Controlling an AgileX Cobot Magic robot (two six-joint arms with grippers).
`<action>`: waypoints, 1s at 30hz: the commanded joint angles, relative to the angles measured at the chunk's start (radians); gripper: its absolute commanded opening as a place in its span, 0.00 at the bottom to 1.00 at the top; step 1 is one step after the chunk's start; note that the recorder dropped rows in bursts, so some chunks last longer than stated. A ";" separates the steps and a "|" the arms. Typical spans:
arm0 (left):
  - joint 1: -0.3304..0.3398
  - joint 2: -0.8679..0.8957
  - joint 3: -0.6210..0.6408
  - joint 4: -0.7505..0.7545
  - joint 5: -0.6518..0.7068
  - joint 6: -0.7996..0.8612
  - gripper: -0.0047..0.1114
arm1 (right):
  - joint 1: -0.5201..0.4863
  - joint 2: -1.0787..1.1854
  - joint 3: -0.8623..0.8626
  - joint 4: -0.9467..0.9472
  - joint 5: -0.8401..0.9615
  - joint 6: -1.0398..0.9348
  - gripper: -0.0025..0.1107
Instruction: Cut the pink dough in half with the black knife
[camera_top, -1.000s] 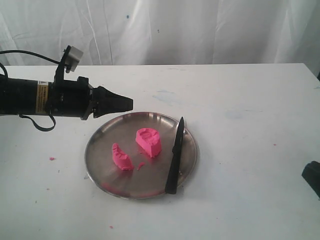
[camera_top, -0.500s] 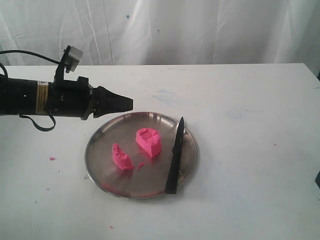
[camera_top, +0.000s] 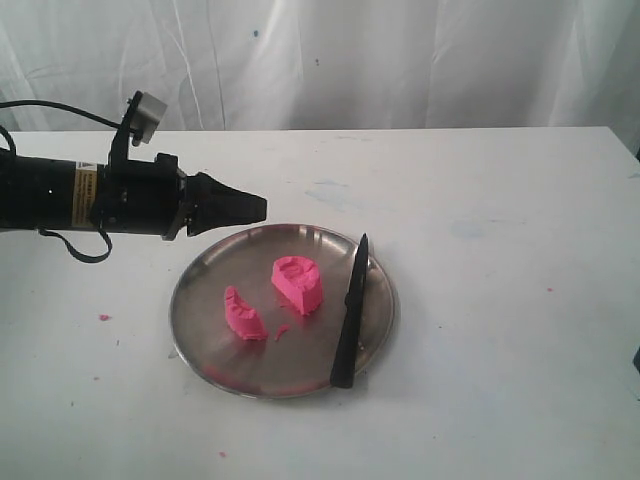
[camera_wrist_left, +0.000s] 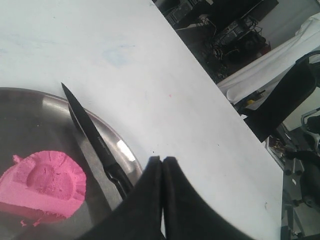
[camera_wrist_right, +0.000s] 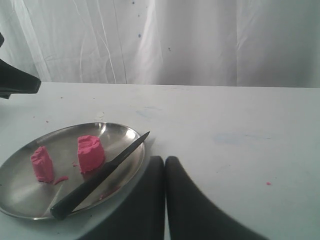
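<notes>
Left hand, closed together and empty, hovers near the plate rim, apart from the pink dough.

On table: plate. Near plate centre, slightly toward 12 o'clock: larger dough chunk. Toward 8 o'clock, apart from it: smaller dough chunk. Along 3 o'clock side: knife, tip at rim at 1 o'clock, handle end over rim at 5 o'clock. Outside rim, at 11 o'clock: left gripper.
</notes>
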 joint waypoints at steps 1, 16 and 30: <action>-0.001 -0.013 0.005 0.007 -0.007 0.003 0.04 | -0.008 -0.006 0.004 -0.001 -0.001 0.001 0.02; -0.031 -0.071 0.056 -0.173 0.046 0.003 0.04 | -0.008 -0.006 0.004 -0.001 -0.001 0.001 0.02; -0.223 -0.425 0.224 -0.394 0.309 0.093 0.04 | -0.008 -0.006 0.004 -0.001 -0.001 0.001 0.02</action>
